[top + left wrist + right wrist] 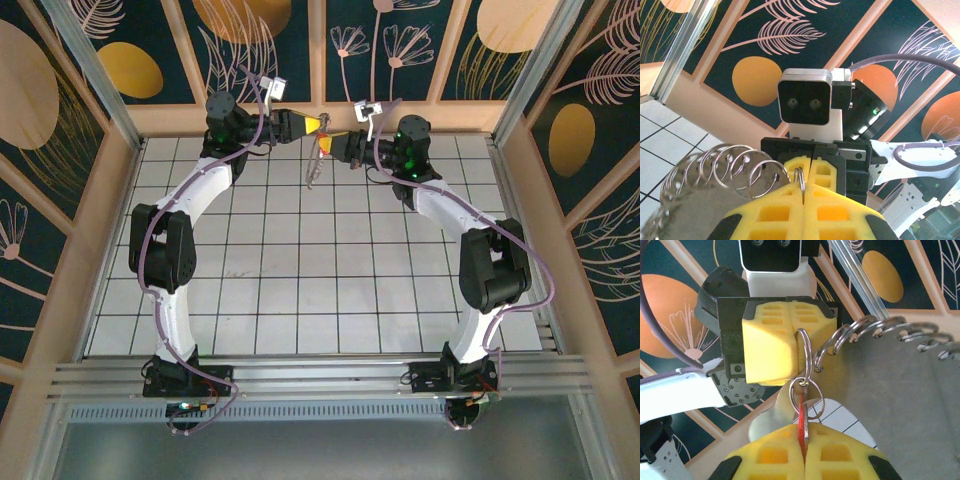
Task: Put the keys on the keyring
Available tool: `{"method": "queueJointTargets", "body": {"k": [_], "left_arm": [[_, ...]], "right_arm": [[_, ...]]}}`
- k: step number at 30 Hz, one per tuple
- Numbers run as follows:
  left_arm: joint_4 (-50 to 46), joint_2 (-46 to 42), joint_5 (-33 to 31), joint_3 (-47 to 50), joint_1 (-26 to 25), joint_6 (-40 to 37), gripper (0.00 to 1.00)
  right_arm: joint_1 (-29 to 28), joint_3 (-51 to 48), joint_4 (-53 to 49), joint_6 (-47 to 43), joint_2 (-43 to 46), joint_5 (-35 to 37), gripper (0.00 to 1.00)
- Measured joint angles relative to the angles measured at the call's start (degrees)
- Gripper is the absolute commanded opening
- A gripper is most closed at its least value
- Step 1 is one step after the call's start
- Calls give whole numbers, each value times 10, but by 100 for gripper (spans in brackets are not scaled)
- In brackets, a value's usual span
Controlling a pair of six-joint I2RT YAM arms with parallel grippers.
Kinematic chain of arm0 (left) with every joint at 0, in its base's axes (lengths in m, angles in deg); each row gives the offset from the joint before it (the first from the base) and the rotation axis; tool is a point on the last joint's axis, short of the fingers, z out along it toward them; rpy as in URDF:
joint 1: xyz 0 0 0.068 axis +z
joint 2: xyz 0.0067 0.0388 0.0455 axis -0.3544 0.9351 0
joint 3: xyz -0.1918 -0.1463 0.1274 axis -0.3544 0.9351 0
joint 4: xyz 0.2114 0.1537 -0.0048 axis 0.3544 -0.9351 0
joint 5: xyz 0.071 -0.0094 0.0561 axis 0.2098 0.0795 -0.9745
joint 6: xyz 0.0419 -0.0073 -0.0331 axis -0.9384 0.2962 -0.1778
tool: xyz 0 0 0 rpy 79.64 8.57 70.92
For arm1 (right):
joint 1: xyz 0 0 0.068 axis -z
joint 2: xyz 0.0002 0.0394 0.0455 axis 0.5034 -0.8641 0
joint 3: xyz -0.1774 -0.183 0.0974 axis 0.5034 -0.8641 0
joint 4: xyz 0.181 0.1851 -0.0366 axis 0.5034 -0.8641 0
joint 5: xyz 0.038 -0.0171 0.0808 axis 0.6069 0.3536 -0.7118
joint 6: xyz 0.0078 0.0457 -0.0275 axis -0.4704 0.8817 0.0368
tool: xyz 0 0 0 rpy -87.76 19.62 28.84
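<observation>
Both grippers meet high at the back of the table. My left gripper (317, 123) (801, 186) is shut on one thin wire ring of the keyring (725, 164). The keyring is a silvery chain of linked rings that trails away from the yellow pads (771, 342) and hangs down (314, 166). Facing it, my right gripper (338, 141) (804, 434) is shut on the red key (801, 412), held edge-on. The key's top touches the pinched ring, and a small round ring (808, 397) sits at the key's head. The chain (892, 327) hangs off toward the front.
The white gridded table (300, 290) lies below the grippers. The wooden back wall (330, 115) stands right behind them, and side walls close in left and right. An aluminium rail (320, 375) runs along the near edge by the arm bases.
</observation>
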Motion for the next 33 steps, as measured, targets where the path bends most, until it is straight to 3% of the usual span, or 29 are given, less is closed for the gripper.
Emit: {"method": "queueJointTargets", "body": {"k": [16,24,29,33], "left_arm": [[75,-5,-19,26,0,55,0],[151,-5,-47,62,2,122,0],[176,-6,-72,75,2,141,0],[187,-11,-91,76,1,147,0]], "right_arm": [[-13,18,-3,6,-6,-13,0],[-16,30,77,87,-51,-32,0],[-17,22,76,90,-50,-33,28],[-20,-52,46,76,-17,-32,34]]}}
